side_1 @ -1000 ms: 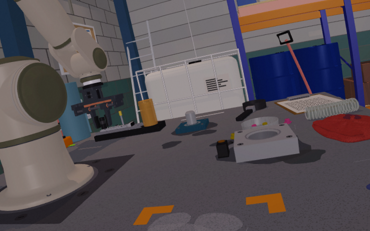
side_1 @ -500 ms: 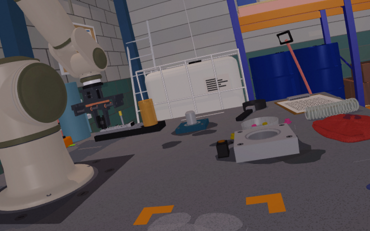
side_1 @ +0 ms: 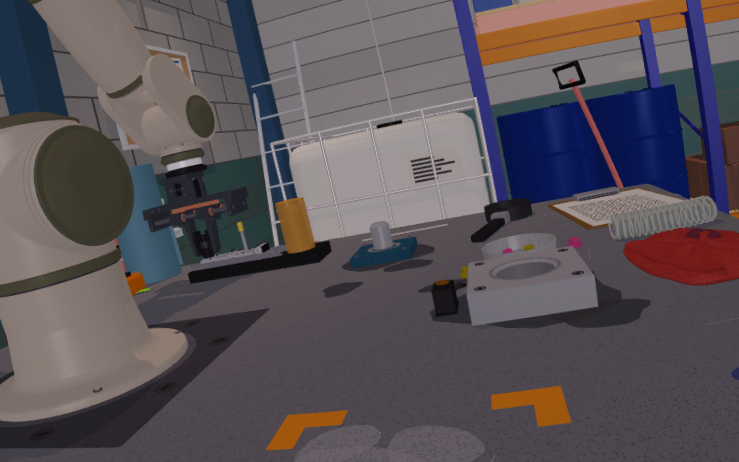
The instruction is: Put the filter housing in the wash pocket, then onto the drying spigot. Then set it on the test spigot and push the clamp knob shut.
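Observation:
The clamp knob sits on the black test fixture (side_1: pixel 260 261) at the far left of the table. My gripper (side_1: pixel 206 248) is down on that fixture and closed on the knob, which the fingers hide. A yellow-topped pin (side_1: pixel 241 234) stands just right of the fingers. The orange filter housing (side_1: pixel 296 225) stands upright on the fixture's right end. The drying spigot (side_1: pixel 382 237), a grey peg on a blue base, is further right. The grey wash pocket block (side_1: pixel 530 283) lies mid-table.
A white bowl (side_1: pixel 518 244) with small coloured bits sits behind the wash block. A black box with an orange button (side_1: pixel 445 296) is at the block's left. A red cloth (side_1: pixel 705 255), a spring (side_1: pixel 664 217) and a clipboard (side_1: pixel 613 205) lie right.

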`<state>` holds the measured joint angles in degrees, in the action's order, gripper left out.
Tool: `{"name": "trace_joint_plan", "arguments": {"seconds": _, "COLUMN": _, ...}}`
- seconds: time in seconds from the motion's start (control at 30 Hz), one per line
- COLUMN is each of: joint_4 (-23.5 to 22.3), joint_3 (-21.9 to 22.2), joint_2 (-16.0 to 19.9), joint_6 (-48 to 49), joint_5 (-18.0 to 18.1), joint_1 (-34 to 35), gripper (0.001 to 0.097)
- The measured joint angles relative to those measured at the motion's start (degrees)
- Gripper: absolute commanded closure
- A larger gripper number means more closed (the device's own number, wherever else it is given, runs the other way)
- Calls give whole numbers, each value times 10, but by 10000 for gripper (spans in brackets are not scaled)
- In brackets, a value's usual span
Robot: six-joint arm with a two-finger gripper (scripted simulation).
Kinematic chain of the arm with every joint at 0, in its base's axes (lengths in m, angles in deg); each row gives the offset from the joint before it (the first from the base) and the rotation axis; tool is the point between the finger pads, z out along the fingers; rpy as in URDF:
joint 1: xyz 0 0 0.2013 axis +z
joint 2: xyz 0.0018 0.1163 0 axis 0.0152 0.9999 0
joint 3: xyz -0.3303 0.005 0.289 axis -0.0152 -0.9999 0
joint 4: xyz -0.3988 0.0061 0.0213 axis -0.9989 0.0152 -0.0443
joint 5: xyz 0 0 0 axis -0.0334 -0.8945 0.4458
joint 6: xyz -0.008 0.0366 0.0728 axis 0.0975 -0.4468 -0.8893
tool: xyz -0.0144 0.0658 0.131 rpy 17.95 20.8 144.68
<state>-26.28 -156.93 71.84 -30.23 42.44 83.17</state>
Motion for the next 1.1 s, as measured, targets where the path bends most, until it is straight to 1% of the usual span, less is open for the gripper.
{"name": "trace_joint_plan", "arguments": {"seconds": 1.1, "joint_4": -2, "joint_3": -3, "joint_2": -2, "joint_6": 14, "joint_5": 2, "joint_1": -15, "gripper": 906}}
